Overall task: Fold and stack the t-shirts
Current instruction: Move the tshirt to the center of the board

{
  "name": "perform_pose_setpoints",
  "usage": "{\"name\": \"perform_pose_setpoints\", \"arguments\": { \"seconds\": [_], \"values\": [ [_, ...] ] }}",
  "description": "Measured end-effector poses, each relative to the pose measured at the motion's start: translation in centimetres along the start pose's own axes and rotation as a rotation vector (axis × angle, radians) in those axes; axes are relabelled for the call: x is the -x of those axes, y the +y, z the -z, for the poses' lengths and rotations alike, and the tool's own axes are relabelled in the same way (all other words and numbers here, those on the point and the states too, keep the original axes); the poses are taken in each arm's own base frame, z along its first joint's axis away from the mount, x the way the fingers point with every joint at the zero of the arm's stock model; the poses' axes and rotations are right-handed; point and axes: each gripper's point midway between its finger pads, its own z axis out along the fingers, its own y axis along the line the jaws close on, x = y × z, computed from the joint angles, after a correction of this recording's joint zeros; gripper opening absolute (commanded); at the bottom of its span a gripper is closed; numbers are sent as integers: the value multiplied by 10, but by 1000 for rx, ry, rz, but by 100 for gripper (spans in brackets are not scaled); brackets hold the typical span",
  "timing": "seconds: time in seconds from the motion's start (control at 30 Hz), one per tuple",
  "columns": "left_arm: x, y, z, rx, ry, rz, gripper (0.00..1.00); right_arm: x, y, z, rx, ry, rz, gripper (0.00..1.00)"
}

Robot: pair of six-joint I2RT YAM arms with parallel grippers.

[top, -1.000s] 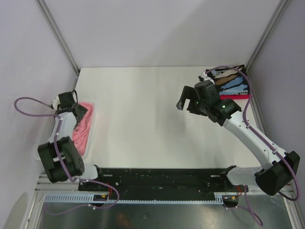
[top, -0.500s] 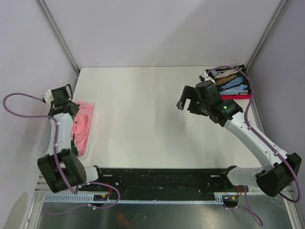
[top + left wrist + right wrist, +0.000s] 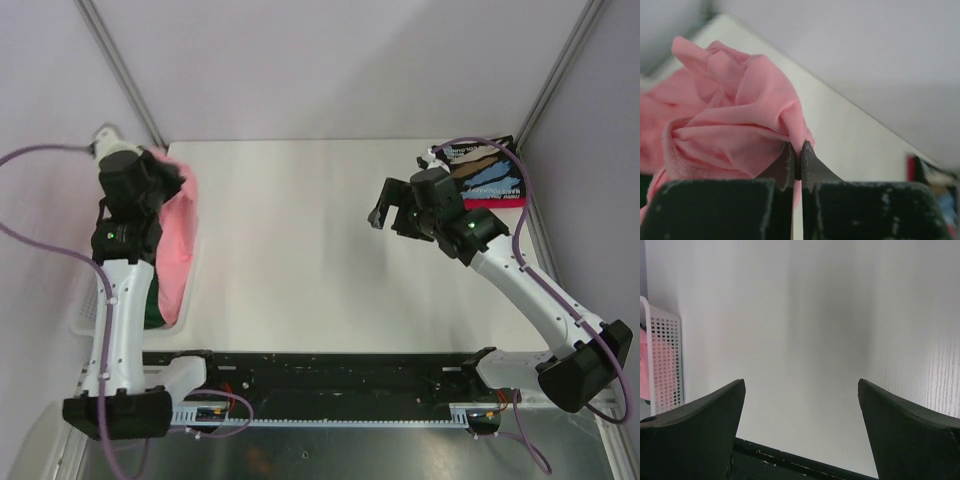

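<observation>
My left gripper (image 3: 168, 182) is shut on a bunched fold of the light pink t-shirt (image 3: 176, 240), which hangs from it down into the white basket (image 3: 77, 318). In the left wrist view the jaws (image 3: 797, 146) pinch the pink cloth (image 3: 735, 115) tight. A dark green t-shirt (image 3: 150, 306) lies in the basket under it. At the back right a folded black printed t-shirt (image 3: 487, 175) lies on a red one (image 3: 482, 206). My right gripper (image 3: 390, 214) hovers open over the bare table, nothing between its fingers (image 3: 801, 382).
The slatted basket wall (image 3: 665, 365) shows at the left of the right wrist view. Metal frame posts (image 3: 125, 75) rise at the back corners. The arm bases sit on a black rail (image 3: 320, 375) along the near edge.
The left gripper closed on the pink t-shirt in the basket, then rose and swung toward the back, lifting the cloth. The right arm stayed still.
</observation>
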Motion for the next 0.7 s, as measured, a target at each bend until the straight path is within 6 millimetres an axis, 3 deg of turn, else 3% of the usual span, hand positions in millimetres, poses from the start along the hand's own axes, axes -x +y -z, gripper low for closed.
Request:
{"name": "perform_pose_setpoints", "arguments": {
  "seconds": [0.17, 0.27, 0.43, 0.6, 0.63, 0.67, 0.7],
  "values": [
    [-7, -129, 60, -395, 33, -105, 0, 3, 2, 0, 9, -13, -3, 99],
    [-12, -180, 97, -569, 47, -136, 0, 9, 2, 6, 17, -35, -8, 99],
    [-41, -232, 130, -739, 102, -197, 0, 21, 1, 23, 26, -96, -19, 99],
    [-96, -260, 133, -793, 209, -283, 1, 30, -4, 30, 10, -135, -26, 99],
    [-107, -262, 130, -791, 228, -297, 6, 31, -5, 30, 3, -139, -27, 99],
    [-117, -265, 127, -789, 248, -310, 18, 31, -7, 30, -3, -142, -27, 99],
    [-127, -267, 122, -783, 266, -323, 37, 32, -8, 29, -9, -143, -27, 100]
  ]
}}
